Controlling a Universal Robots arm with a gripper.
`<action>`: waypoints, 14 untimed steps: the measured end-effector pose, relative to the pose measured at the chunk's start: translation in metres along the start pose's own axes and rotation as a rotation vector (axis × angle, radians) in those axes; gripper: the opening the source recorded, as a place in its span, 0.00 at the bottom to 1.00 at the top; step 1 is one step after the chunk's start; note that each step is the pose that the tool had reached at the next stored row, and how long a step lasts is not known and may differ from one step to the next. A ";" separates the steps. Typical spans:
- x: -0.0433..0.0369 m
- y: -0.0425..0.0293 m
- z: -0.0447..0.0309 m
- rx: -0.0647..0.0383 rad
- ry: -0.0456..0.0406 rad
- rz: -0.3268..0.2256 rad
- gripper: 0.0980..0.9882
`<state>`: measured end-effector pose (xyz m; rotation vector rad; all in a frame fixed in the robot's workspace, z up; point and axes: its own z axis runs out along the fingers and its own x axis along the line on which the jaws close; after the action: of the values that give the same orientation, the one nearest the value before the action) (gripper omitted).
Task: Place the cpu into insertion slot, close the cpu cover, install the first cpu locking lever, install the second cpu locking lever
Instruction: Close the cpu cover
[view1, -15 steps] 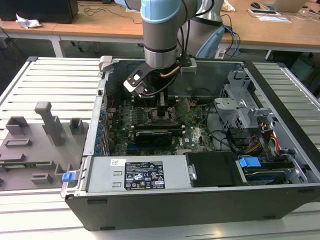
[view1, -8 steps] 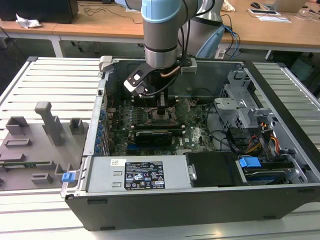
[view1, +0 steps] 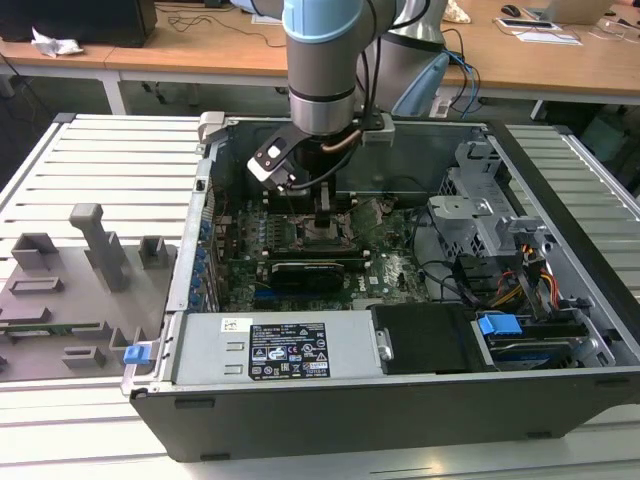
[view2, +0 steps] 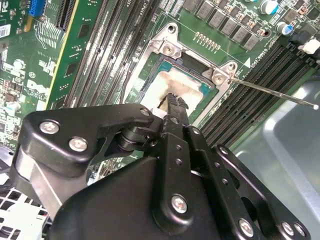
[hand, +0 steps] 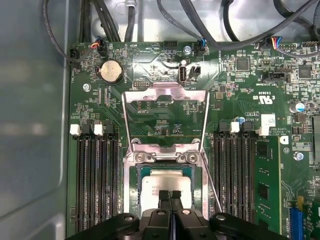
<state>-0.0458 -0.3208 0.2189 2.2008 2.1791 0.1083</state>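
Inside the computer case (view1: 400, 405), at 12 o'clock from the long black card (view1: 305, 270) in the exterior view, I see the gripper (view1: 323, 222) with its fingers pressed together, empty, tips down at the cpu (hand: 165, 181). The cpu lies in the insertion slot (hand: 131, 200), and the cpu cover (hand: 165, 93) is swung open.

A dark label (view1: 288, 350) crowded with white print is sitting on the grey power supply (view1: 200, 345) in the exterior view, with a small white sticker (view1: 236, 325) beside it (neither legible). In the first wrist view a white tag (hand: 268, 120) and white lettering are showing on the green board (hand: 240, 85), unreadable. In the second wrist view a white triangle mark (view2: 246, 62) is pointing at a corner of the insertion slot (view2: 167, 37).
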 end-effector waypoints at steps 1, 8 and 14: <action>0.0000 0.0002 -0.0019 0.000 0.0000 0.000 0.01; 0.0000 0.0033 -0.0078 0.000 0.0001 0.000 0.01; 0.0001 0.0103 -0.0106 0.004 -0.0001 0.001 0.01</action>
<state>-0.0364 -0.3210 0.2303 2.2035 2.1801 0.1044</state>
